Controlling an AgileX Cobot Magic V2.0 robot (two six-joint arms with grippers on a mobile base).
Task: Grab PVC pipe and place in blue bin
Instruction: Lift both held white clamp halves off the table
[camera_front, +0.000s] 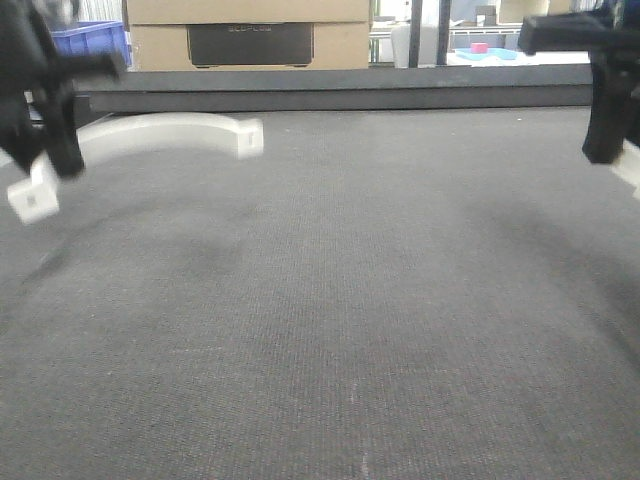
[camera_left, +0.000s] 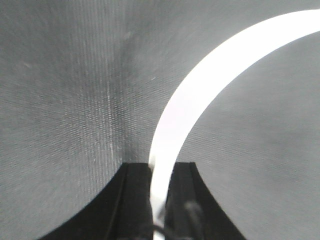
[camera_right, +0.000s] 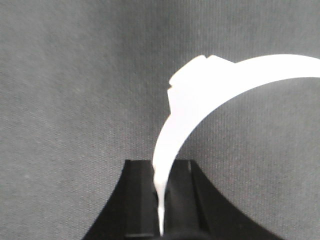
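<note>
While both arms hang over the grey tabletop (camera_front: 330, 330), the right gripper (camera_right: 161, 170) has its jaws closed on the PVC pipe (camera_right: 225, 82). They pinch the thin end of the arc, with the squared tab just beyond, and the piece is held up off the cloth. Left gripper (camera_left: 160, 170) jaws clamp another white arc (camera_left: 210, 85), also lifted. Pipe looks light, rigid, smooth plastic. It probably pivots in a tip pinch like this, so a hold nearer the thick rim or the tab would be safer. Blue bin (camera_front: 88, 40) sits far back left, beyond the tabletop edge, beside the cardboard box (camera_front: 250, 35).
</note>
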